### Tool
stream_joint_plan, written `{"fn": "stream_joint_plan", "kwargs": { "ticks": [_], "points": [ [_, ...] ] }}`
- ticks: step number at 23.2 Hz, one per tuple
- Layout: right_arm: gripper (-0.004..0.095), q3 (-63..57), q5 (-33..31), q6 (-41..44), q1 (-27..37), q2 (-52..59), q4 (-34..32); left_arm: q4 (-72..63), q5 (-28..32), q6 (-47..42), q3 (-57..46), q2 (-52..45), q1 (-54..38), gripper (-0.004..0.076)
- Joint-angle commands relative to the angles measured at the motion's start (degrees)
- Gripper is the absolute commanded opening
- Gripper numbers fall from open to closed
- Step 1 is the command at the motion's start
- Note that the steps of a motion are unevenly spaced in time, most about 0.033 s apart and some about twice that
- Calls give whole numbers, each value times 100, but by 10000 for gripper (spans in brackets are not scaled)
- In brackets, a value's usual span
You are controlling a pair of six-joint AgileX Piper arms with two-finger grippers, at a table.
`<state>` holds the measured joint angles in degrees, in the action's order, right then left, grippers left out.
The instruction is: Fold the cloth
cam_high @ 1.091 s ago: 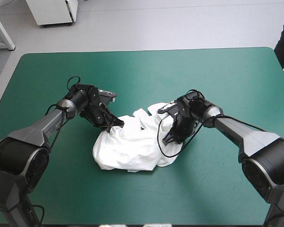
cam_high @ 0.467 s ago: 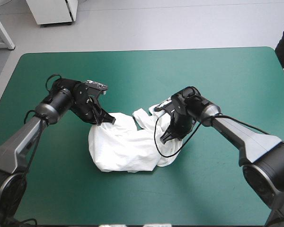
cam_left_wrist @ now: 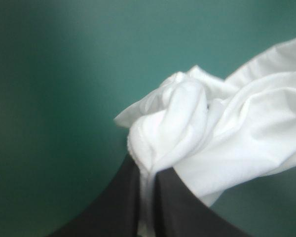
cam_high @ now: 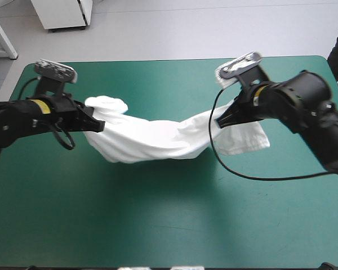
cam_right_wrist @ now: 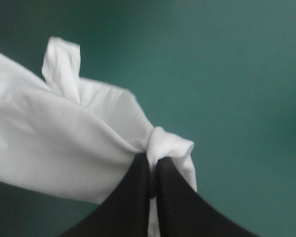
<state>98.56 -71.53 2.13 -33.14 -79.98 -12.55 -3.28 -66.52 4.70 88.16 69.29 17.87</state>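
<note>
Stretching across the far half of the teal-green table (cam_high: pixel 169 225), the white T-shirt (cam_high: pixel 152 138) hangs as a twisted, sagging band between the two arms, its long axis running from the table's left side to its right. It is held up off the cover at both ends. Whether the lowest part of the sag brushes the cover cannot be told from the high view.

The left gripper (cam_high: pixel 96 125) is clamped on one end of the T-shirt, its black fingers all but meeting with a thin fold of fabric pinched between them and a crumpled knot of cloth bunched just ahead of the tips. The right gripper (cam_high: pixel 222 119) is likewise clenched on the other end, with a loose flap hanging past it toward the table's right edge.

Neither arm is nearer, since each has its own end and the cloth lies between them. In my judgement the coming move depends on that left-to-right axis: the band needs opening out and laying flat along it before any fold.

Which part of the garment each gripper has (sleeve, hem or shoulder) cannot be made out. The collar and sleeves are lost in the rumples.
</note>
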Motion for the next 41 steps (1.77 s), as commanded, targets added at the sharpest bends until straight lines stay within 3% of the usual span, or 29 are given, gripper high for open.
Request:
{"fn": "stream_joint_plan", "kwargs": {
  "ticks": [1, 8, 14, 18, 24, 28, 36, 41],
  "points": [
    [-13, 847, 2, 53, 4, 599, -402, -51, 350, -59, 966, -428, 22, -10],
    [-13, 3243, 2, 9, 4, 972, -415, -566, 333, -21, 3308, -531, 22, -10],
    [-13, 3476, 2, -17, 4, 1385, 651, -988, -740, -9, 4146, -544, 22, -10],
    [-7, 2891, -9, 41, 4, 1974, 1481, -1630, -739, -41, 3930, -974, 22, -10],
    [-5, 430, 1, 997, 4, 3247, 1771, -1757, -739, -439, 2626, -1903, 22, -10],
    [-5, -258, 1, 1085, 4, 3292, 1771, -1517, -739, -557, 1708, -1999, 22, -10],
    [-17, -1504, 386, 1061, 4, 2658, 1048, -683, -555, -557, 128, -1545, 22, -10],
    [-17, -1897, 785, 970, 4, 1883, 485, 154, 160, -600, -204, -1040, 22, -10]
  ]
}}
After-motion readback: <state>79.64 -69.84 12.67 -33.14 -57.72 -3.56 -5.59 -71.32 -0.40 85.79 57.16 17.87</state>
